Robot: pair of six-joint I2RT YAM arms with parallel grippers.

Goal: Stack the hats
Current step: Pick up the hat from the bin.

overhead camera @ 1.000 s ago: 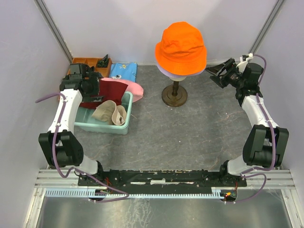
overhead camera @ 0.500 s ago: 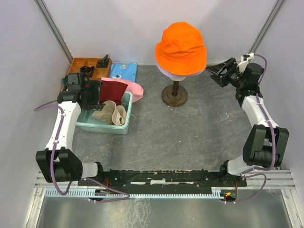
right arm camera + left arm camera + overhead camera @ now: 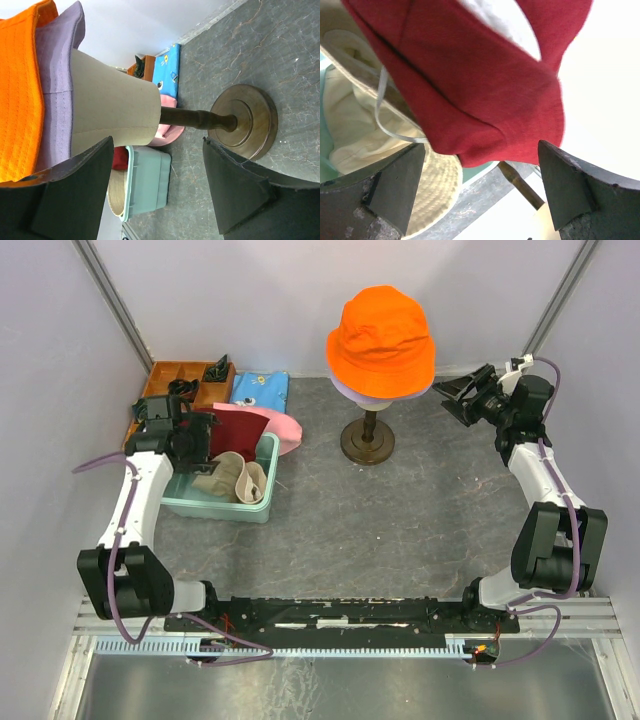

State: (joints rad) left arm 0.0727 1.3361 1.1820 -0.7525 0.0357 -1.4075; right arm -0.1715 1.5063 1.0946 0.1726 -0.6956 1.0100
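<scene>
Over the grey counter (image 3: 400,510), the left tool (image 3: 203,432), jaws spread, faces the dark red hat (image 3: 470,85), likely to pinch it and carry it onto the orange hat (image 3: 381,340); the right tool (image 3: 452,400) hangs likewise open.

Matt woven cloth red hat (image 3: 470,95)

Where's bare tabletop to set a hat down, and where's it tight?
Free: the wide tabletop on the near side of the stand base, between the bin and the right arm. Crowded: back-left corner, where bin, wooden tray, blue cloth and pink hat sit packed together.
</scene>
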